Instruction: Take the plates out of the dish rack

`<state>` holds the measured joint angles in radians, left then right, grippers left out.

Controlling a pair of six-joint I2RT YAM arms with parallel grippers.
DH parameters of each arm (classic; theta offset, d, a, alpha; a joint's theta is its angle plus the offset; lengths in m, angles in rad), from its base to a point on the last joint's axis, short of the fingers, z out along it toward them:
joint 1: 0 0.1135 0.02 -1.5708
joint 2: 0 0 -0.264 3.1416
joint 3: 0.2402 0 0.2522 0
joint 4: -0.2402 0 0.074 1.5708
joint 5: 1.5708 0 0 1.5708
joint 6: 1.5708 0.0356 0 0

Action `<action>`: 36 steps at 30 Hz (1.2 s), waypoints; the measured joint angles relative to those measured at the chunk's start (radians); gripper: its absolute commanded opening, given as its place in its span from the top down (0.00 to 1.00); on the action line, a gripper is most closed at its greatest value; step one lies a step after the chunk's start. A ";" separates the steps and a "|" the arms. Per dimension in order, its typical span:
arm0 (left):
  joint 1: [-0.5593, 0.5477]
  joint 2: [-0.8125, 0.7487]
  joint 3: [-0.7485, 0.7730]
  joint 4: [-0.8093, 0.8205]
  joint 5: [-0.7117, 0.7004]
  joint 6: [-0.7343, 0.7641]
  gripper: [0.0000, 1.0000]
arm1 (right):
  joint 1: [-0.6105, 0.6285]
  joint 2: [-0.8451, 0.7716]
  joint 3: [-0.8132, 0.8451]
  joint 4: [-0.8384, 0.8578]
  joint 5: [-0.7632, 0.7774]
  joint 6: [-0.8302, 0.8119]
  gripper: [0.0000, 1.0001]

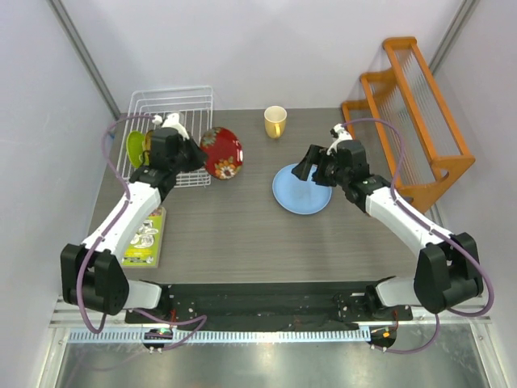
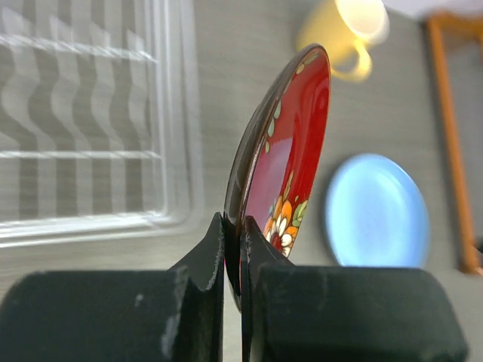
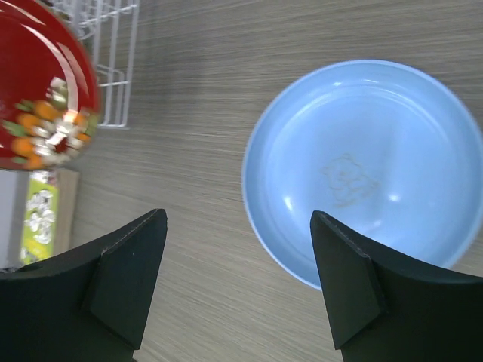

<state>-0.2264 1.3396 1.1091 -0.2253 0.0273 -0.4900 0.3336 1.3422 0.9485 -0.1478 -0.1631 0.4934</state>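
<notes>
My left gripper (image 1: 199, 153) is shut on the rim of the red floral plate (image 1: 222, 152) and holds it upright, just right of the white wire dish rack (image 1: 171, 91). The left wrist view shows the plate (image 2: 290, 143) edge-on between the closed fingers (image 2: 204, 264), with the rack (image 2: 90, 154) on the left. A lime green plate (image 1: 135, 147) stands in the rack, partly behind the arm. The light blue plate (image 1: 300, 192) lies flat on the table. My right gripper (image 1: 307, 170) is open and empty above its back edge.
A yellow cup (image 1: 275, 121) stands at the back centre. An orange wooden slatted rack (image 1: 412, 113) stands at the back right. A green and yellow booklet (image 1: 145, 234) lies on the table's left side, in front of the dish rack.
</notes>
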 measured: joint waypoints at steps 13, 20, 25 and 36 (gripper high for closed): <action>-0.130 0.077 -0.146 0.266 0.290 -0.264 1.00 | 0.035 0.124 -0.070 0.318 -0.181 0.151 0.18; -0.167 0.122 -0.151 0.385 0.350 -0.335 1.00 | 0.042 0.175 -0.078 0.392 -0.227 0.184 0.69; -0.158 0.137 -0.181 0.417 0.345 -0.351 0.80 | 0.036 0.177 -0.081 0.437 -0.274 0.233 0.99; -0.179 0.111 -0.161 0.319 0.213 -0.257 0.10 | 0.017 0.076 -0.081 0.196 -0.041 0.094 0.99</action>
<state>-0.4057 1.4509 0.9478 0.0940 0.2401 -0.7467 0.3508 1.4178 0.8673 0.0479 -0.2039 0.5877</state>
